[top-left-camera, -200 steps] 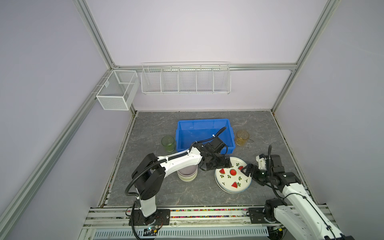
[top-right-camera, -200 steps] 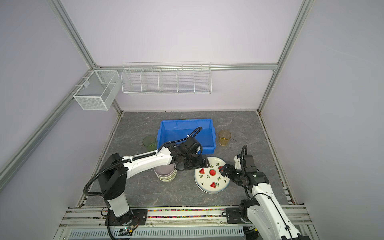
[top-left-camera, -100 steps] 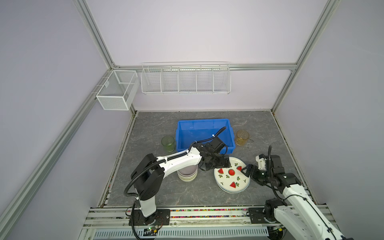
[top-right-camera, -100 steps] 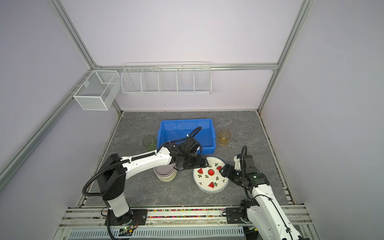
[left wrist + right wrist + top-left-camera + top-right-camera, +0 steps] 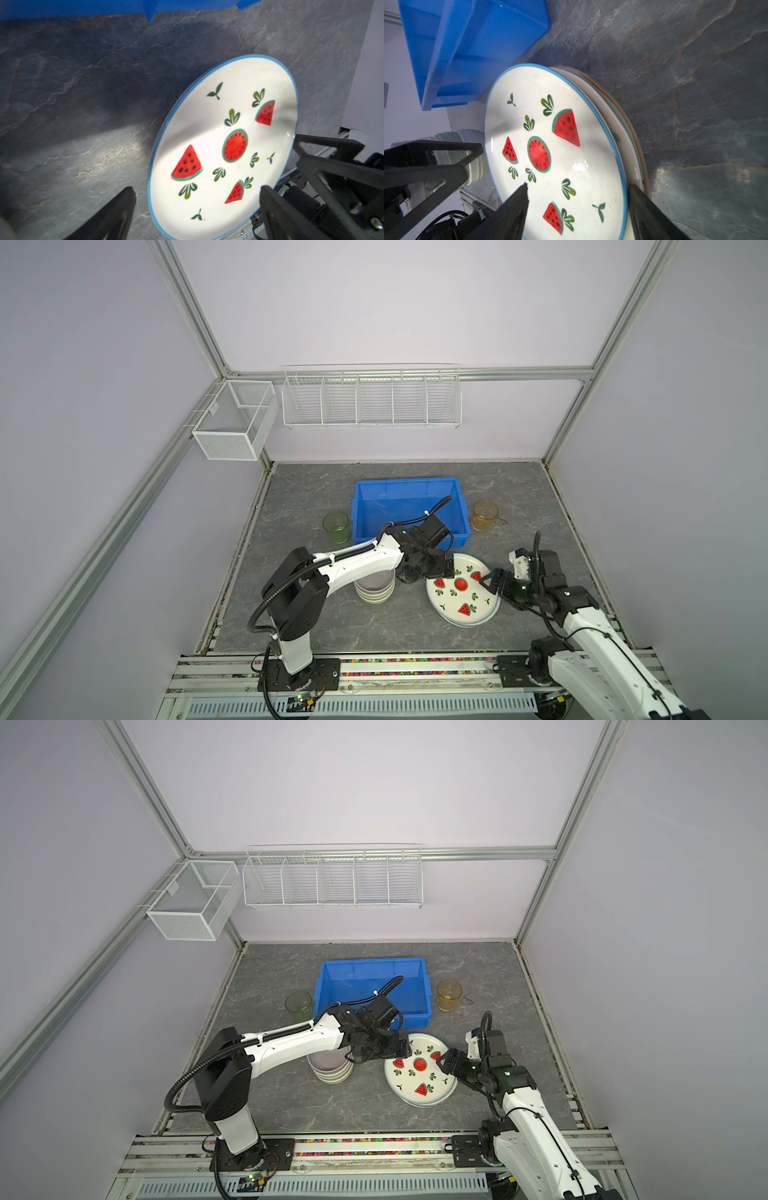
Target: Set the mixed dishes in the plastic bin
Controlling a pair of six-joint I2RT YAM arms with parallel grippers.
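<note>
The watermelon-print plate [image 5: 457, 593] [image 5: 415, 1073] [image 5: 218, 135] [image 5: 550, 135] lies on top of a stack of plates [image 5: 623, 135], shifted off-centre to the left. My left gripper [image 5: 436, 572] [image 5: 197, 190] is open at the plate's left rim, one finger above the plate and one above the floor. My right gripper [image 5: 490, 578] [image 5: 578, 185] is open at the right rim, which sits between its fingers. The blue plastic bin [image 5: 407, 481] [image 5: 374, 961] stands empty just behind. A stack of small bowls [image 5: 374, 589] sits under the left arm.
A green cup [image 5: 336, 526] stands left of the bin and an amber cup [image 5: 484, 515] right of it. White wire baskets [image 5: 372, 402] hang on the back wall and the left frame. The grey stone floor [image 5: 374, 626] ends at a rail in front.
The watermelon plate has slid a little to the left on its stack. My right gripper's jaws narrowed slightly. The left arm has hardly moved.
</note>
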